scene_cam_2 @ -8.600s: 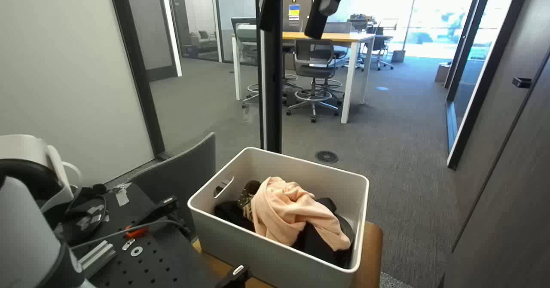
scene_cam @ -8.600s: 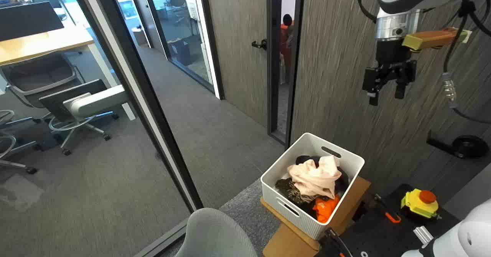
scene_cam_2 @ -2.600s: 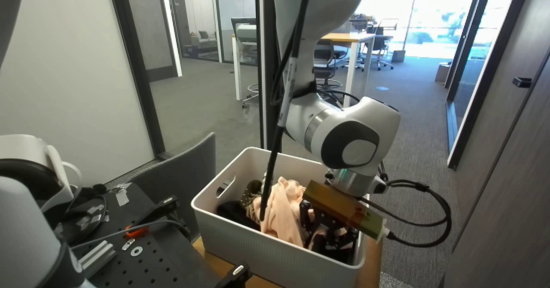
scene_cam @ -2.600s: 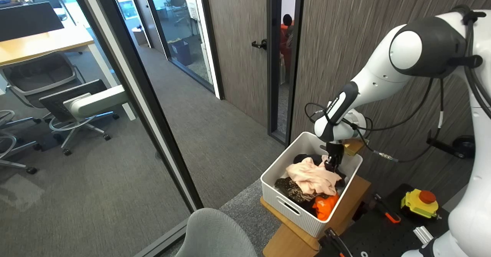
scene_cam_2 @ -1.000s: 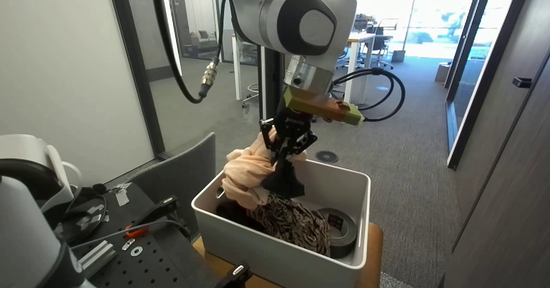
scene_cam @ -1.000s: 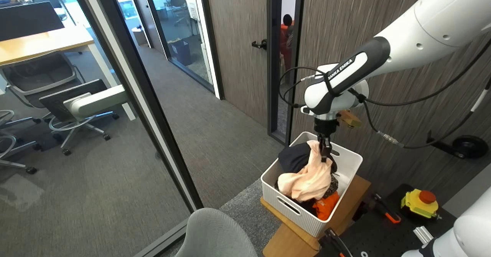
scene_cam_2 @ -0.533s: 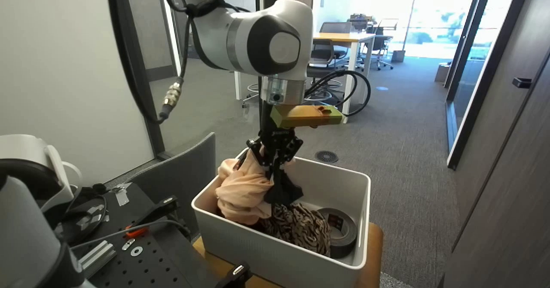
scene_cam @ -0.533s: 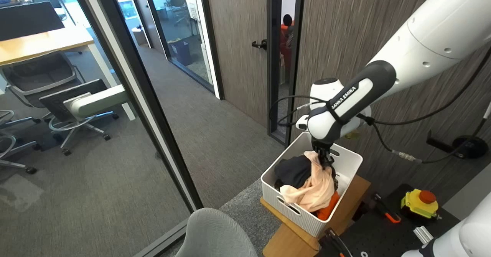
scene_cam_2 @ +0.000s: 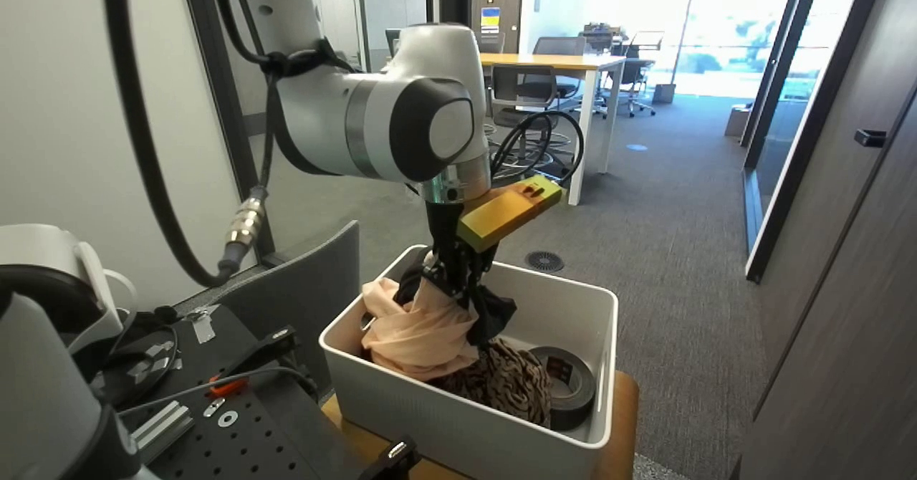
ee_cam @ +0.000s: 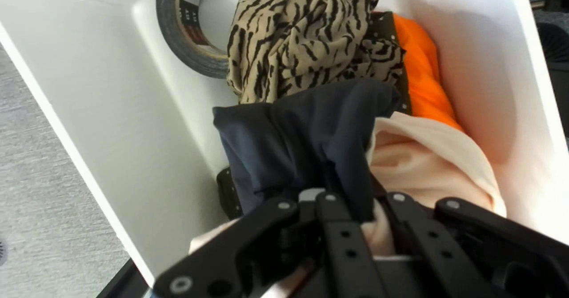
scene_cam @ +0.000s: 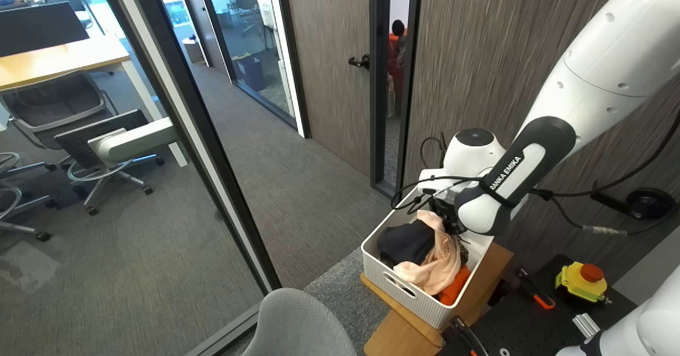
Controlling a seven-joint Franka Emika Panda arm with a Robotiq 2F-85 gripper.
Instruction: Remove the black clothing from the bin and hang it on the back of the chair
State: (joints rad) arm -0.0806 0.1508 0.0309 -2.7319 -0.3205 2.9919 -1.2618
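Observation:
The black clothing (scene_cam_2: 494, 312) hangs bunched from my gripper (scene_cam_2: 469, 290), low inside the white bin (scene_cam_2: 466, 423). In the wrist view its dark folds (ee_cam: 306, 133) run up between the gripper's fingers (ee_cam: 351, 244), which are shut on them. A strip of the peach cloth (ee_cam: 426, 169) is also caught between the fingers. More black fabric (scene_cam: 404, 242) spreads beside the peach cloth in an exterior view, where the arm's wrist partly covers the gripper. The chair's light-grey backrest (scene_cam: 300, 324) stands near the bin; it also shows as a dark grey back (scene_cam_2: 308, 286).
Inside the bin lie a tiger-striped cloth (ee_cam: 302, 40), an orange cloth (ee_cam: 422, 66) and a tape roll (ee_cam: 178, 35). A brown stand (scene_cam: 398, 321) carries the bin. The black worktop (scene_cam_2: 258, 430) and a dark frame post (scene_cam: 212, 159) are nearby.
Earlier the gripper was above the bin, then went in and rose holding the clothes. Over the last second it has sunk somewhat and the wrist has tilted, with both cloths still hanging from it.

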